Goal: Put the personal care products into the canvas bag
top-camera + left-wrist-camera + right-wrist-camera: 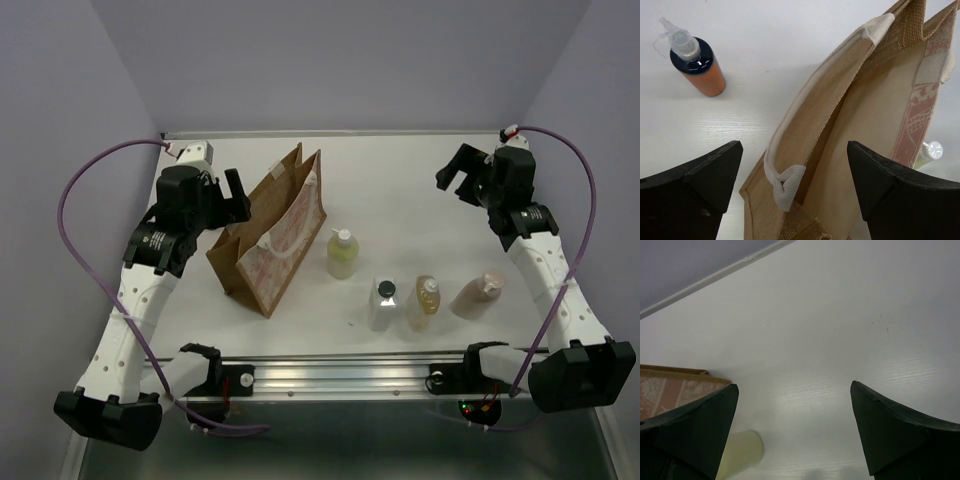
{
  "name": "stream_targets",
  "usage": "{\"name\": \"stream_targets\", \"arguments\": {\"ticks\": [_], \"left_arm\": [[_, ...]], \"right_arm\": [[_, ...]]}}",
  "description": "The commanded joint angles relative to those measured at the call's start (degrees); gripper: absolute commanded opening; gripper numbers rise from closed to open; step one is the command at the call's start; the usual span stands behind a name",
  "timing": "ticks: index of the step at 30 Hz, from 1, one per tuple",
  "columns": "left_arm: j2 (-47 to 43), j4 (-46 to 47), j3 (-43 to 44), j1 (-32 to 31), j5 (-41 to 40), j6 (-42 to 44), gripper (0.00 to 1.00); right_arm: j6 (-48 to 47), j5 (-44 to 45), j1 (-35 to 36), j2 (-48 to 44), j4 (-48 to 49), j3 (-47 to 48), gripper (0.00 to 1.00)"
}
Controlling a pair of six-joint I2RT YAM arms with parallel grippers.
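The left gripper (793, 148) hangs with its jaws spread wide and empty, over the open mouth of the tall brown canvas bag (268, 243) with white handles and a pinkish-red patterned side. The right gripper (794, 388), equally spread and holding nothing, hovers above the white table (400, 180). Toward the arm bases from it, in a row running from the bag, are the pale yellow-green bottle with a white top (342, 255), the clear squarish bottle with a black cap (382, 305), the amber bottle with a white cap (425, 304) and the beige-peach bottle (478, 294), which seems to lie tilted.

arms (130, 310): white links, blk joints | cables (61, 205): purple | fingers (695, 185): blk
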Motion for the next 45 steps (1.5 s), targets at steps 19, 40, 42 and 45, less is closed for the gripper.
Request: {"name": "stream_targets", "arguments": {"ticks": [19,40,42,45], "left_arm": [[2.5,2.4,-0.8,-4.2,-3.9,2.2,0.69],[1.9,4.4,-2.7,-4.6,-5.2,2.9,0.00],[1.6,4.8,-2.9,-4.6,-4.8,2.9,0.00],[1.5,5.0,-3.0,-4.6,-4.2,3.2,0.00]], "right_arm": [[-15.2,-6.2,25.3,11.0,-3.2,9.4,1.00],[-23.3,-1.5,40.0,26.8,-7.6,13.8,1.00],[-22.5,1.1,40.0,27.1,-7.6,13.6,0.94],[-21.0,4.3,40.0,27.5,-7.1,13.6,0.65]]}}
